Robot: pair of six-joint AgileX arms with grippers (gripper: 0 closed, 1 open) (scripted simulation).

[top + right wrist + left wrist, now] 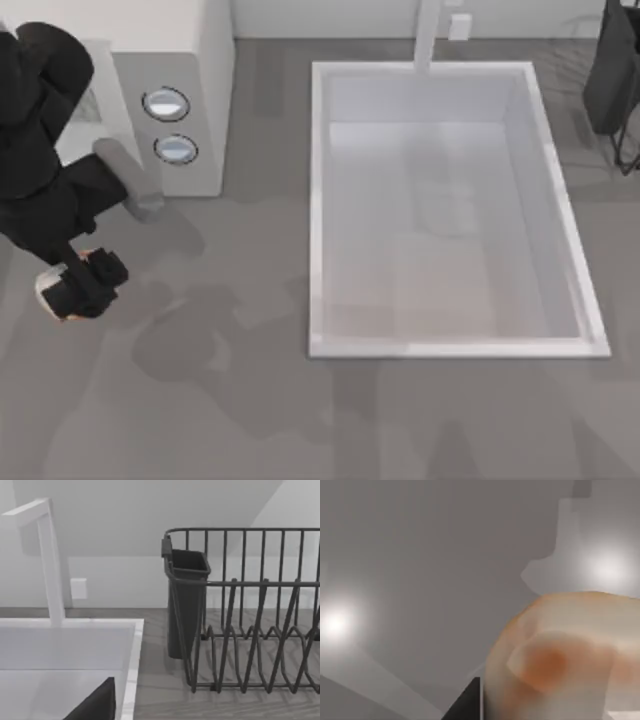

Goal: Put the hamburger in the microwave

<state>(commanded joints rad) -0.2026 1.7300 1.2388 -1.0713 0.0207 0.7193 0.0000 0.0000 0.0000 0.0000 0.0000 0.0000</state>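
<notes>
At the left edge of the top view, just below the microwave (190, 90) in the upper left corner, our left gripper (72, 288) is closed around the hamburger (48, 293), whose cream and orange edge peeks out beside the black fingers above the grey table (250, 420). From our left wrist view the hamburger (565, 655) looms large in the lower right of the frame. Our right arm is out of sight in the top view, its wrist view facing the faucet (50, 560) and a dark dish rack (240, 610), and we cannot tell how its fingers stand.
</notes>
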